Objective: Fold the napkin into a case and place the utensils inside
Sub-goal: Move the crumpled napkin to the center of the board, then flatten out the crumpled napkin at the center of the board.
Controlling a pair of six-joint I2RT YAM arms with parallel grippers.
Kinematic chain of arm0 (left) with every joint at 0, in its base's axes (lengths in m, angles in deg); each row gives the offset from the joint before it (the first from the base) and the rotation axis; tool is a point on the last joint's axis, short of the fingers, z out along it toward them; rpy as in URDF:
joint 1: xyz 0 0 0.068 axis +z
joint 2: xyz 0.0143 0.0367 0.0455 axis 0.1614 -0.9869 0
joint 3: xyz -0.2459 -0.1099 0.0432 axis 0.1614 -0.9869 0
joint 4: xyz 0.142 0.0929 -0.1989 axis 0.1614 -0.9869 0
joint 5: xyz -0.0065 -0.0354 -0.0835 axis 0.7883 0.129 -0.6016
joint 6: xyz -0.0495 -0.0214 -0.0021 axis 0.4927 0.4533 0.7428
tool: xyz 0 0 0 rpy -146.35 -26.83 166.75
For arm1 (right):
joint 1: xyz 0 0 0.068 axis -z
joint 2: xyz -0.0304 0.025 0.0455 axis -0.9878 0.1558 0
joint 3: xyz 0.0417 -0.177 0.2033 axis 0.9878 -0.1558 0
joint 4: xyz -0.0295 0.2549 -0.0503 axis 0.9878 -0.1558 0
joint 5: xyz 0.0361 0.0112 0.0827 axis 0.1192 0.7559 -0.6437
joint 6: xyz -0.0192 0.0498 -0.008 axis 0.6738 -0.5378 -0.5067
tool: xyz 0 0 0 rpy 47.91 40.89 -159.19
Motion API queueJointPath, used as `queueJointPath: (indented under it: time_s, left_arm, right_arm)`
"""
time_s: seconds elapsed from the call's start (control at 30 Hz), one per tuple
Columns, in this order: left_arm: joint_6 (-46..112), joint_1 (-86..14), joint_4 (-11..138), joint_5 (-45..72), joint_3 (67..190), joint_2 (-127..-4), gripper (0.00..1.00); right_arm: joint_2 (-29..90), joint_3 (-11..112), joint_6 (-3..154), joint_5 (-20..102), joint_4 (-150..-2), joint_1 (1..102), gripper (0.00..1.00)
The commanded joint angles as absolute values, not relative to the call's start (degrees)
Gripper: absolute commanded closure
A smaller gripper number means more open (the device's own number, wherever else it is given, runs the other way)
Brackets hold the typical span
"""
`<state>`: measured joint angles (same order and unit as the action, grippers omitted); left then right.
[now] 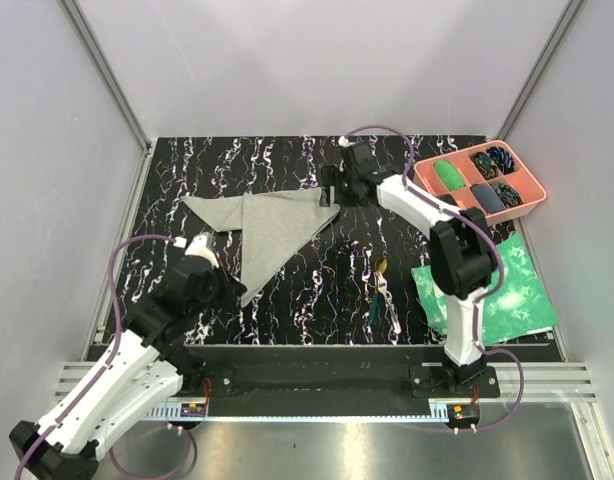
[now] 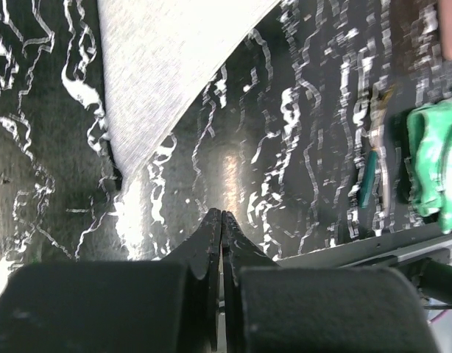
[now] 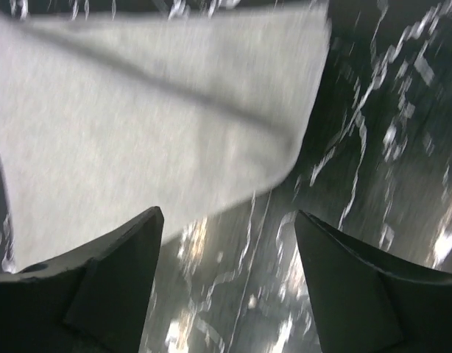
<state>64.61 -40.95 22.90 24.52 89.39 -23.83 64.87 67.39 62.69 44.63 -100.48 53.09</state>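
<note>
- A light-grey napkin lies on a black, white-veined table mat. It is partly folded into overlapping triangles and is not yet a narrow case.
- The left gripper has its jaws pressed together on nothing. It hovers over bare mat just beside the napkin's near tip.
- The right gripper has its jaws spread apart with nothing between them. It is poised at the napkin's far right corner, with the cloth edge just ahead of the fingertips.
- The utensils, with teal and brownish handles, lie together on the mat to the right of the napkin, apart from it, near a green-and-white mottled sheet.
- A pink compartmented tray sits at the far right.
- Risk: if the right jaws close too shallow, they may catch only the top layer, and pulling would undo the fold.
- Risk: nothing pins the cloth, so the whole napkin could slide across the glossy mat when tugged.
</note>
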Motion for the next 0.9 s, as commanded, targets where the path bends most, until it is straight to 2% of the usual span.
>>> queueJointPath:
  time_s: [0.0,0.1,0.17,0.2,0.23,0.3,0.37,0.43,0.47,0.53,0.57,0.6,0.67,0.73,0.77,0.87]
  left_arm:
    - [62.9,-41.1,23.8,23.7,92.5,-30.2,0.92]
    - [59.1,-41.1,25.9,24.0,95.4,-36.9,0.72]
    - [57.5,-41.2,28.6,21.9,96.5,-39.7,0.63]
    - [56.1,-41.2,31.8,20.2,96.9,-42.1,0.54]
    - [55.8,-41.2,33.5,18.5,97.1,-43.2,0.51]
    - [55.3,-41.2,36.4,17.5,99.3,-47.4,0.50]
    - [55.2,-41.2,38.0,16.4,102.3,-50.5,0.50]
    - [55.5,-41.2,39.4,15.0,104.2,-54.2,0.51]
    - [55.5,-41.1,39.7,14.9,105.4,-55.0,0.52]
    - [56.0,-41.2,39.9,16.5,105.9,-55.5,0.52]
    - [56.1,-41.1,39.8,17.4,105.6,-54.8,0.52]
    - [56.8,-41.1,39.8,19.6,105.3,-54.2,0.52]
    - [57.7,-41.1,39.2,21.4,104.5,-51.7,0.50]
    - [60.0,-41.0,37.0,28.2,103.7,-49.6,0.47]
    - [60.9,-40.9,35.9,30.6,103.2,-47.5,0.41]
    - [64.6,-39.6,30.3,39.3,102.4,-42.5,0.34]
  right_arm:
    - [72.0,76.8,67.7,50.0,-101.6,55.5,0.21]
    - [77.0,81.5,69.3,47.1,-102.4,57.8,0.23]
    - [79.8,84.5,70.4,46.2,-102.4,58.5,0.25]
    - [80.7,85.5,72.1,45.7,-102.2,58.6,0.26]
    - [81.6,86.5,72.9,44.7,-102.2,58.6,0.28]
    - [84.5,89.8,74.2,43.4,-102.2,58.6,0.37]
    - [87.1,92.7,74.5,41.2,-102.4,58.6,0.41]
    - [88.0,94.2,74.1,38.3,-102.4,58.6,0.50]
    - [88.3,95.2,74.0,37.6,-102.4,58.7,0.65]
    - [88.4,96.3,74.3,36.8,-102.6,58.3,0.85]
    - [87.5,96.8,74.5,36.8,-102.5,57.8,0.89]
    - [87.0,97.0,74.9,37.3,-102.7,57.3,0.99]
    - [84.5,97.9,75.1,39.5,-105.1,55.3,1.00]
    - [82.0,97.7,74.6,41.5,-107.3,52.9,1.00]
    - [79.1,96.9,74.2,41.9,-108.8,51.4,1.00]
    - [71.8,89.1,67.4,38.6,-108.3,45.5,1.00]
